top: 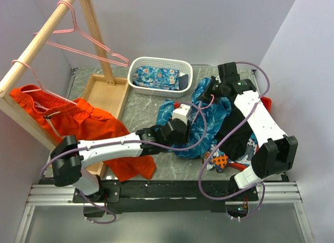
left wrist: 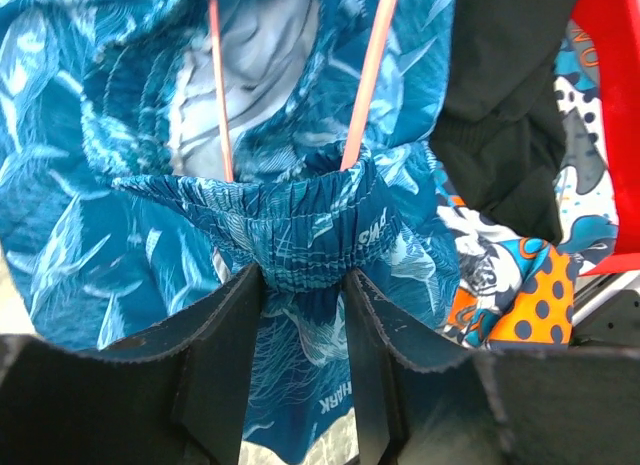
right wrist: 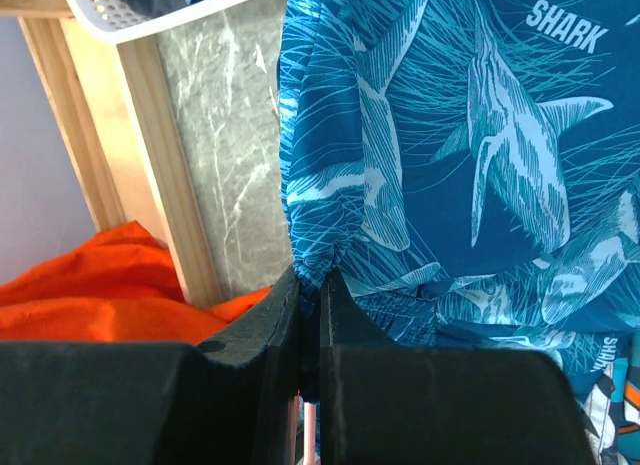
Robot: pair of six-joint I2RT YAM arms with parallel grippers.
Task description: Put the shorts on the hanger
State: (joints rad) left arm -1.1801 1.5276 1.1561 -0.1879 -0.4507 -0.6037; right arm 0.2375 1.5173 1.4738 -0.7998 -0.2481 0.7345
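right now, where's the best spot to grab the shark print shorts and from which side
Grip the gathered elastic waistband of the shark-print shorts, just below where the two wires of the pink wire hanger enter it. Come from the side opposite the wires, fingers straddling the gather: bunched narrow and thick, it should fill the jaws. The left gripper straddles it that way.

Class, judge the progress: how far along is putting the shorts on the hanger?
Done: the hanger is threaded into the waistband of the shorts. In hand: the left gripper straddles the bunched waistband, and the right gripper pinches the fabric. Left: the waistband is bunched, not yet spread along the hanger.
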